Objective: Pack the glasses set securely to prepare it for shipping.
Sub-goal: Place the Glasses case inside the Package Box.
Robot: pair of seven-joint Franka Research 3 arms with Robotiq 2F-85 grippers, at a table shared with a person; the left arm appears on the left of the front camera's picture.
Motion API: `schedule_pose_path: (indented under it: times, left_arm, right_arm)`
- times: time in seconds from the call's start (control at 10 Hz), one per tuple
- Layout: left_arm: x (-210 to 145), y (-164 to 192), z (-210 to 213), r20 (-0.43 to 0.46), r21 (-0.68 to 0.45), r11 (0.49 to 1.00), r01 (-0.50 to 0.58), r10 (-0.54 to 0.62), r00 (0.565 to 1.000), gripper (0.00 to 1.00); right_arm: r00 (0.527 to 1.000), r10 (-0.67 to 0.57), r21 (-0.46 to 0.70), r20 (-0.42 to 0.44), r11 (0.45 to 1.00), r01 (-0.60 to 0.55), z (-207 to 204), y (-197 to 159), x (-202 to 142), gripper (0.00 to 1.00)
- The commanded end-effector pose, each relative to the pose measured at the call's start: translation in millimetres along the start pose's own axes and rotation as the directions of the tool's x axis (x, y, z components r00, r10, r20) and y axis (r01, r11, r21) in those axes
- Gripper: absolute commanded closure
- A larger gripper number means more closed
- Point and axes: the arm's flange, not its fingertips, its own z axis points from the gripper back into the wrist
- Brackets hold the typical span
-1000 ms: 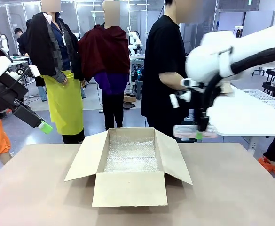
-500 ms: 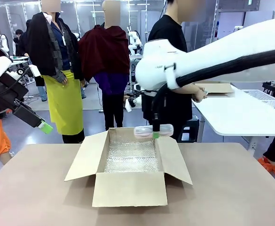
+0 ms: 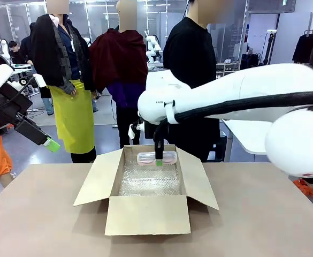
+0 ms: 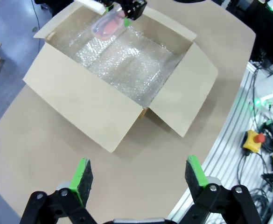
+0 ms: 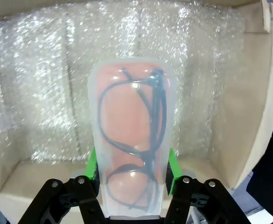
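A clear-plastic glasses pack (image 3: 156, 157) with a pink-red insert and dark frames hangs level over the far part of an open cardboard box (image 3: 147, 215). My right gripper (image 3: 159, 160) is shut on its middle from above. In the right wrist view the pack (image 5: 134, 130) stands between the green pads (image 5: 93, 164), with the bubble wrap (image 5: 43, 93) lining the box floor below it. My left gripper (image 3: 50, 143) hangs raised at the far left, open and holding nothing. Its own view looks down past its fingers (image 4: 138, 172) at the box (image 4: 80, 93) and the held pack (image 4: 107, 25).
The box's four flaps (image 3: 94, 179) are spread outward on the brown table (image 3: 263, 214). A person in a black shirt (image 3: 191, 64) stands just behind the table's far edge. A white table (image 3: 247, 136) sits behind on the right. Cables and tools (image 4: 262, 140) lie off the table's side.
My right arm has swung from the right side to the left and lowered, carrying the pack over the box's far part. The left arm has not moved.
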Motion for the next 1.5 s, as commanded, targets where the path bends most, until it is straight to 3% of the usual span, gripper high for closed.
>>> schedule_pose_path:
  times: [0.0,0.5,0.6,0.7,0.8,1.2,1.4]
  left_arm:
    - [-1,0,2,0.010,-0.018,1.000,0.008,-0.008,1.000,0.00]
    - [-1,0,2,0.010,-0.018,1.000,0.008,-0.008,1.000,0.00]
    - [-1,0,2,0.010,-0.018,1.000,0.008,-0.008,1.000,0.00]
    - [-1,0,2,0.010,-0.018,1.000,0.008,-0.008,1.000,0.00]
    - [-1,0,2,0.010,-0.018,1.000,0.008,-0.008,1.000,0.00]
    - [-1,0,2,0.010,-0.018,1.000,0.008,-0.008,1.000,0.00]
    - [-1,0,2,0.010,-0.018,1.000,0.008,-0.008,1.000,0.00]
  right_arm:
    - [1.000,0.018,-0.056,-0.002,0.998,-0.018,-20,-19,17,0.58]
    - [1.000,0.020,-0.064,0.012,0.998,-0.019,-67,-28,17,0.58]
    - [1.000,0.015,-0.064,0.016,0.998,-0.014,-69,-28,16,0.31]
    - [1.000,0.006,-0.064,0.003,0.998,-0.006,-69,-28,13,0.21]
    - [1.000,0.008,-0.060,0.010,0.998,-0.007,-67,-27,11,0.02]
    - [0.999,-0.024,-0.040,0.029,0.999,0.025,-43,-11,-5,0.00]
    - [1.000,0.004,-0.051,0.020,0.999,-0.003,-66,-25,7,0.00]
